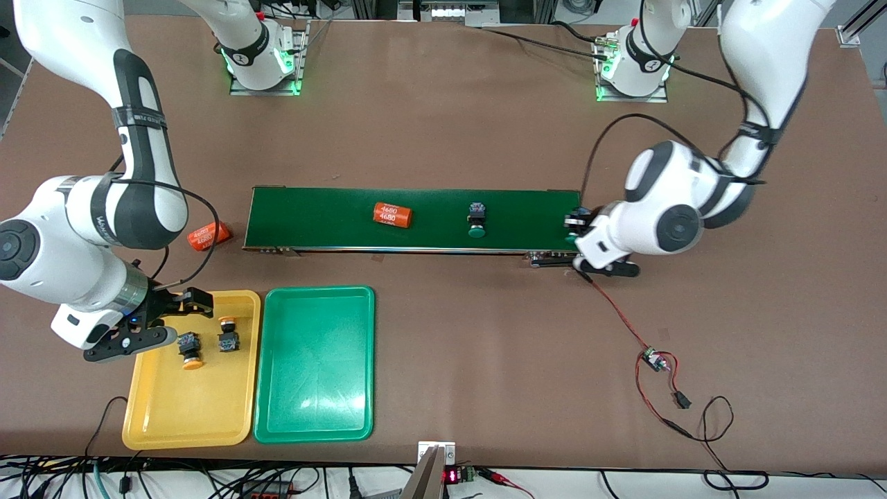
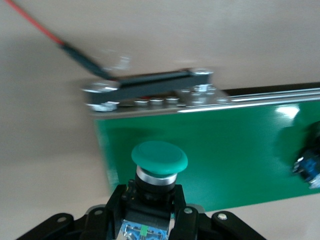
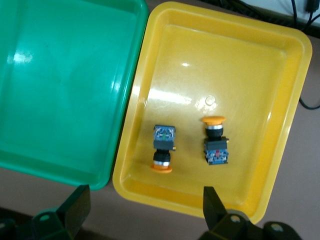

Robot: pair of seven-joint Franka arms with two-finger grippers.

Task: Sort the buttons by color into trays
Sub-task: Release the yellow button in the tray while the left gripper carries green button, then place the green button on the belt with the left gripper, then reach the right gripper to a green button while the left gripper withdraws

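Left pincer [image 2: 150, 212]: clamped on green-capped button [image 2: 159, 159] above conveyor belt [image 2: 225, 155] end. Right pincer [image 3: 145, 210]: spread wide over yellow tray [image 3: 280, 115].

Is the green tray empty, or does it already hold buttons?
Empty: the green tray shows only bare plastic; both yellow-capped buttons lie in the yellow tray.

Robotics lab bench

Two white arms [image 1: 104, 208] bolted to a brown table [image 1: 443, 125] on plates lit green at the bases [image 1: 263, 76]; a short green conveyor [image 1: 416, 218] sits mid-table, fed by loose red and black wires [image 1: 624, 312] to a bare circuit board [image 1: 651, 359]; cable bundles [image 1: 138, 478] and a small red digit display [image 1: 450, 476] line the table edge nearest the front camera, with aluminium framing [image 1: 443, 10] by the bases
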